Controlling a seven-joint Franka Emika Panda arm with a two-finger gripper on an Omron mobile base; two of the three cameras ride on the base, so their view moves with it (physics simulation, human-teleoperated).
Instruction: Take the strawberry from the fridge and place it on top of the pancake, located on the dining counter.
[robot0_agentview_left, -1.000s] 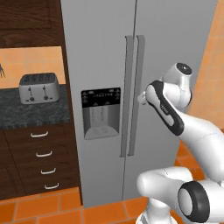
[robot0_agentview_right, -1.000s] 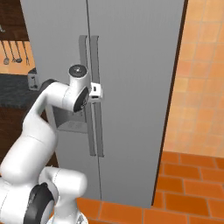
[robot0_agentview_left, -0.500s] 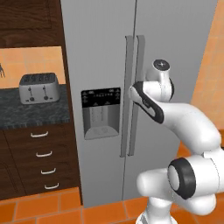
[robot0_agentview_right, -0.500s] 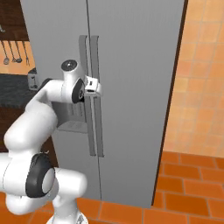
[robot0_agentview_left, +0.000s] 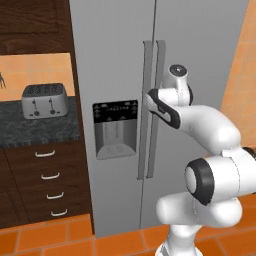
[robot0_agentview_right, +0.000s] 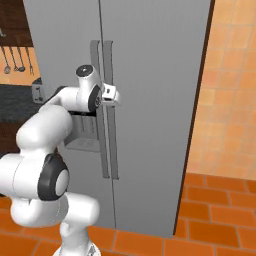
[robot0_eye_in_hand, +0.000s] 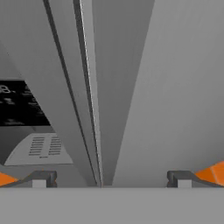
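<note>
The robot's claw (robot0_eye_in_hand: 111, 179) stands spread wide and empty, its two dark fingertips (robot0_eye_in_hand: 43, 178) set far apart low in the hand view, with nothing between them. Just beyond them run the two long vertical handles (robot0_eye_in_hand: 85, 100) of the fridge (robot0_agentview_left: 200, 60), seen close up along the seam where its two doors meet. In the left base view the white arm reaches forward with its wrist against the right-hand handle (robot0_agentview_left: 160, 107), about level with the black-panelled water dispenser (robot0_agentview_left: 115, 128) set into the left door. Both doors are shut, so the strawberry, if inside, is hidden. To the left of the fridge, a steel toaster (robot0_agentview_left: 44, 99) sits on the dark-topped counter (robot0_agentview_left: 35, 131) above wooden drawers (robot0_agentview_left: 47, 182). The right base view shows an orange tiled wall (robot0_agentview_right: 230, 85) beside the fridge, over an orange brick floor (robot0_agentview_right: 215, 220).
</note>
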